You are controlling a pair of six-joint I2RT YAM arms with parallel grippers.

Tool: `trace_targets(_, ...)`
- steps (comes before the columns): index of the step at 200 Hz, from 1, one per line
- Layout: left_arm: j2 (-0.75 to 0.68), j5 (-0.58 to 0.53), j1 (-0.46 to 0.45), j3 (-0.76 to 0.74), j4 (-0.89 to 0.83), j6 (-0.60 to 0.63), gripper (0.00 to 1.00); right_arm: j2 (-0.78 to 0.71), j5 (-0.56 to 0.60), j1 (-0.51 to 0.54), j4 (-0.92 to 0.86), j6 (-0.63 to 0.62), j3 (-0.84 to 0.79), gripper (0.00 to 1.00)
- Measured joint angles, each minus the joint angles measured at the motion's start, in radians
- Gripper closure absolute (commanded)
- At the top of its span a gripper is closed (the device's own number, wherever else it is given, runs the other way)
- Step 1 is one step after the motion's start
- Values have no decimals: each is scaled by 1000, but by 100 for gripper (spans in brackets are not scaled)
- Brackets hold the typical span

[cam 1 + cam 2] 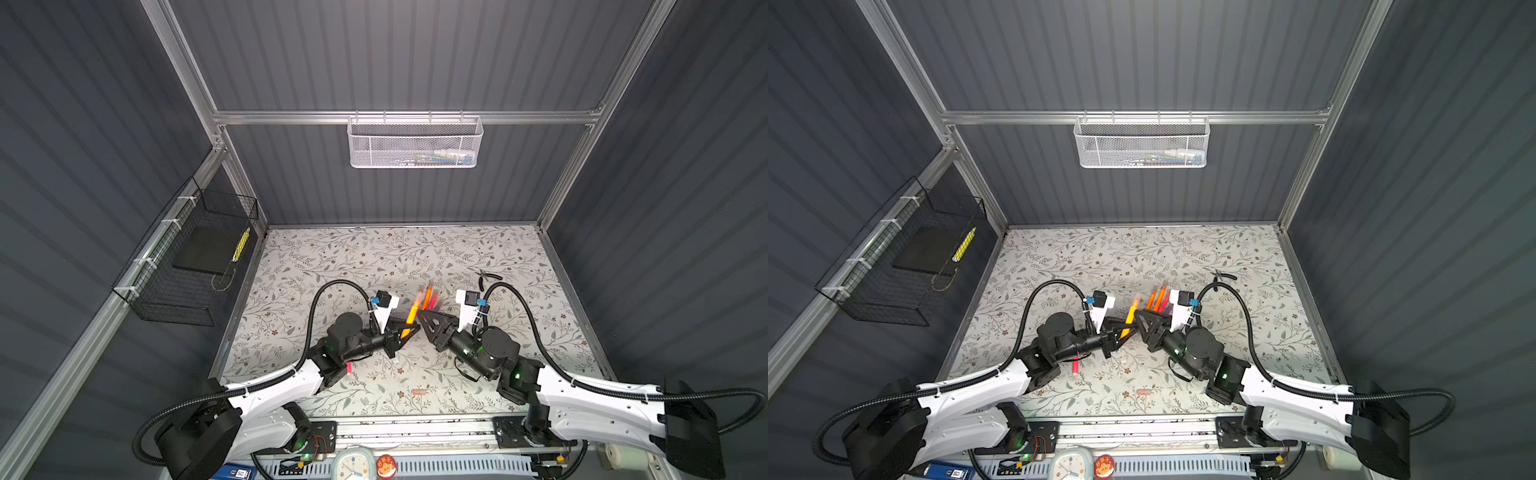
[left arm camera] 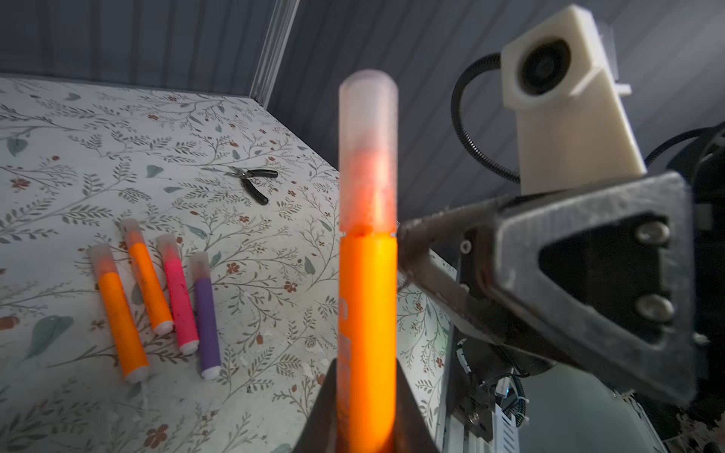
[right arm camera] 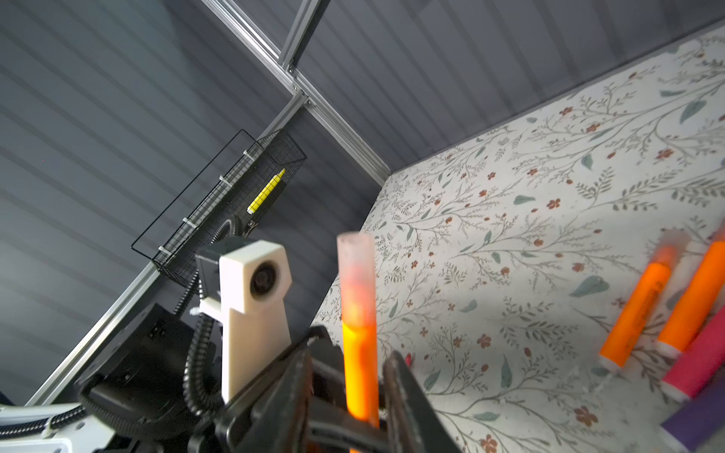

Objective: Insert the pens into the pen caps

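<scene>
Smooth orange plastic pen (image 2: 367,333), frosted translucent cap (image 2: 368,157), matt floral-print tabletop (image 2: 78,164)

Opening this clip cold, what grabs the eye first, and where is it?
The glowing orange pen, upright in the left end effector at mid-table, with its translucent cap already on. The right end effector stands open around the same pen. Beyond them, four capped pens lie in a row on the floral table, black-handled pliers farther back.

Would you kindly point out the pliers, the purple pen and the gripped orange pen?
pliers (image 2: 255,192): left wrist view, black handle.
purple pen (image 2: 207,321): left wrist view, mid barrel.
gripped orange pen (image 2: 367,313): left wrist view, orange barrel.
</scene>
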Motion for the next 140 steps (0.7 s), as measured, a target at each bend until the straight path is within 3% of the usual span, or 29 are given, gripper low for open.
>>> trace_targets(66, -45, 34, -1, -61, 22, 114, 100, -90, 11, 0, -71, -24, -16, 43)
trace_targets(140, 4, 110, -26, -76, 79, 155, 100, -47, 5, 0, -145, -85, 92, 47)
